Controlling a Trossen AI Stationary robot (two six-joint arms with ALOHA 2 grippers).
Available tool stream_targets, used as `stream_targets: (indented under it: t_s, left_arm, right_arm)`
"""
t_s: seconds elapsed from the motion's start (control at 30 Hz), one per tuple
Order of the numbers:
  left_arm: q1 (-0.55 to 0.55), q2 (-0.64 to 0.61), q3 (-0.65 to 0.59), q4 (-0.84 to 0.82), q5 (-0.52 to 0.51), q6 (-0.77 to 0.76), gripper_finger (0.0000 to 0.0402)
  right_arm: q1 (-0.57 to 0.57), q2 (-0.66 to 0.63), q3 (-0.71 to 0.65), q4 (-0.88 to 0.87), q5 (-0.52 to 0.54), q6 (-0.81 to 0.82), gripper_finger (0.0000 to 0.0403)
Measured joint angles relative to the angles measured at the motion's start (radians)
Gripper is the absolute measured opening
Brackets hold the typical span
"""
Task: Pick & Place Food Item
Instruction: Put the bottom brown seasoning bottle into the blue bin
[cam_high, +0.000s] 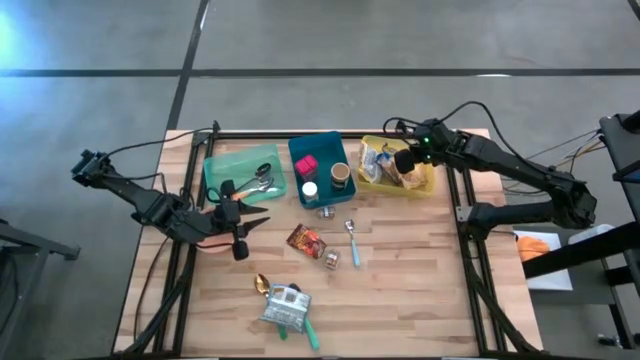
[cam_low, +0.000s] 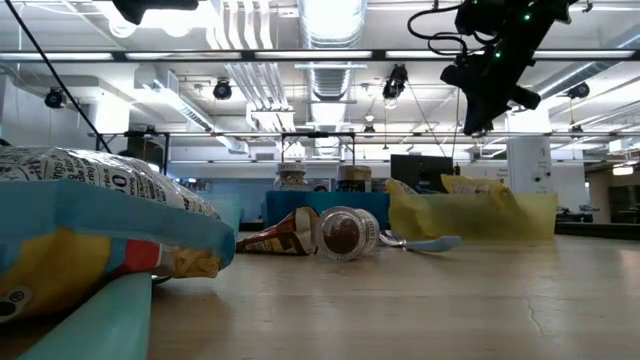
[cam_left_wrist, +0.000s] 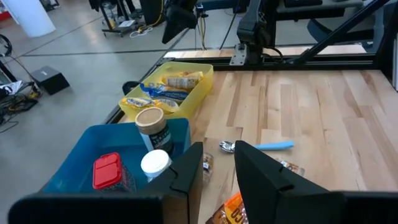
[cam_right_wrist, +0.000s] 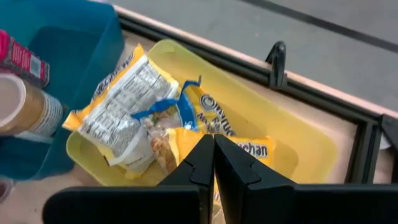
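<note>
My right gripper (cam_high: 403, 160) (cam_right_wrist: 213, 146) hangs shut above the yellow bin (cam_high: 432, 186), which holds several snack packets (cam_right_wrist: 134, 102). It touches nothing; the low view shows it (cam_low: 475, 125) well above the bin. My left gripper (cam_high: 258, 212) (cam_left_wrist: 217, 149) hovers open near the green bin (cam_high: 222, 166), pointing toward the blue bin (cam_left_wrist: 81, 163), with nothing between its fingers. On the table lie a brown snack bag (cam_high: 306, 240), a small jar (cam_high: 330, 258) on its side and a silver chip bag (cam_high: 283, 305).
The blue bin holds a red box (cam_high: 305, 166), a white-capped bottle (cam_high: 310, 190) and a brown-lidded cup (cam_high: 340, 177). Utensils (cam_high: 262, 178) lie in the green bin. A blue-handled spoon (cam_high: 352, 240) and a gold spoon (cam_high: 262, 284) lie on the wood. Bare table shows at the near right.
</note>
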Motion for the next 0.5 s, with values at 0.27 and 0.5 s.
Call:
stream_targets:
  t_s: [0.27,0.5]
  left_arm:
    - [0.000,0.000,0.000,-0.003,0.000,-0.001,0.0094]
    - [0.000,0.000,0.000,-0.003,0.000,-0.001,0.0094]
  right_arm:
    - [0.042,0.000,-0.004,-0.040,-0.026,0.052,0.0010]
    - [0.199,0.000,-0.005,-0.023,-0.025,-0.031,0.0010]
